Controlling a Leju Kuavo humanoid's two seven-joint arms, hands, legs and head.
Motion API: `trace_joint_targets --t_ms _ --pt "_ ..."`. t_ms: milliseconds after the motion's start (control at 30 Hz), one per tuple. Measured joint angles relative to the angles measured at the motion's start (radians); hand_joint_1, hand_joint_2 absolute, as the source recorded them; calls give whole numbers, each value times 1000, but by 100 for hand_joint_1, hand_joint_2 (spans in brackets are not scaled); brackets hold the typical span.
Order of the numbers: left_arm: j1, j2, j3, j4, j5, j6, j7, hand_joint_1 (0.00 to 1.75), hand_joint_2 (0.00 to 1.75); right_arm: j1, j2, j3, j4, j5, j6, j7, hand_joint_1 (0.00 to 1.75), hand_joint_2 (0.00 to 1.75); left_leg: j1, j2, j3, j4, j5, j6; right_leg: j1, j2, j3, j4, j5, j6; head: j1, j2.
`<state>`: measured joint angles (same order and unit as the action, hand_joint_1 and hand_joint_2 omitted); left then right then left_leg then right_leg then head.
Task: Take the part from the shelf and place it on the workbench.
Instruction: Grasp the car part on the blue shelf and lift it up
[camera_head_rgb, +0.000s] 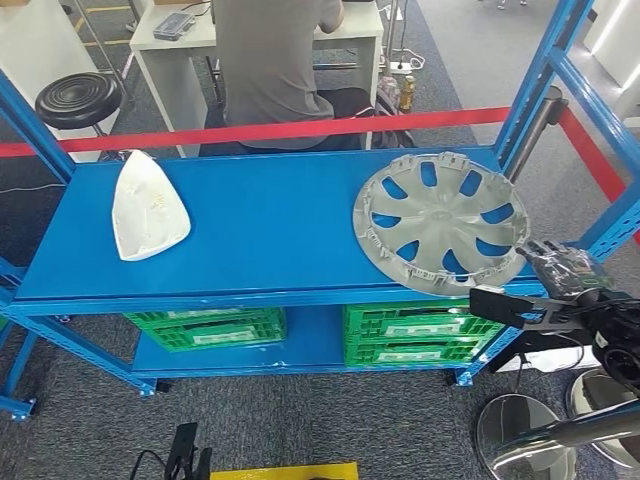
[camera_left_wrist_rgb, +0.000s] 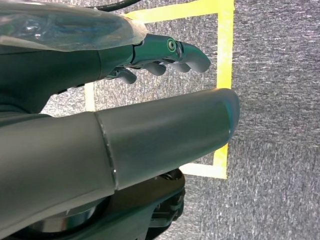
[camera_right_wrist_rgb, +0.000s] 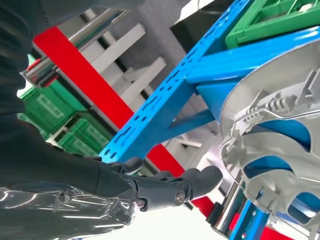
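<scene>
Progress is nil: silver hubcap (camera_head_rgb: 441, 222) lies untouched on the blue shelf (camera_head_rgb: 264, 225), right hand (camera_head_rgb: 562, 270) spread empty beside it, left hand (camera_left_wrist_rgb: 166, 52) empty, fingers loosely extended.

Grey carpet floor (camera_head_rgb: 90, 420) with yellow tape lines (camera_left_wrist_rgb: 225, 60). Red barrier tape (camera_head_rgb: 302, 128) stretched behind the rack. White desk (camera_head_rgb: 173, 55) beyond it, person seated (camera_head_rgb: 272, 60), black round stool (camera_head_rgb: 75, 100) at far left. Green crates (camera_head_rgb: 207, 328) on lower shelf.
</scene>
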<state>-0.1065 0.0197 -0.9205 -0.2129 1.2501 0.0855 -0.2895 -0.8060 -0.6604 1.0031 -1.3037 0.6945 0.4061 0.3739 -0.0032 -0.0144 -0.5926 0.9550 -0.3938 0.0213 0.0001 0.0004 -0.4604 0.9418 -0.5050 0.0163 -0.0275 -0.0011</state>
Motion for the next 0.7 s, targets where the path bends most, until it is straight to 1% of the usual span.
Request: trace_joint_targets --t_ms 200,433,600,700 --pt "-1 0 0 0 0 0 0 0 0 -34 61 44 100 51 -67 -69 0 175 0 0 0 -1 1 -1 0 0 0 0 0 0 0 0" --pt "-5 0 0 0 -4 0 -2 0 0 -51 140 78 207 81 -140 -122 0 175 0 0 0 -1 1 -2 0 0 0 0 1 -1 0 0" --pt "-11 1 0 0 -9 0 -2 0 0 -53 196 92 276 100 -169 -141 0 175 1 0 0 -1 1 -2 0 0 0 0 1 -1 0 0" --pt "-12 2 0 0 -14 0 0 0 0 -52 211 96 306 105 -171 -144 0 175 1 0 0 -1 1 -2 0 0 0 0 1 -1 0 0"
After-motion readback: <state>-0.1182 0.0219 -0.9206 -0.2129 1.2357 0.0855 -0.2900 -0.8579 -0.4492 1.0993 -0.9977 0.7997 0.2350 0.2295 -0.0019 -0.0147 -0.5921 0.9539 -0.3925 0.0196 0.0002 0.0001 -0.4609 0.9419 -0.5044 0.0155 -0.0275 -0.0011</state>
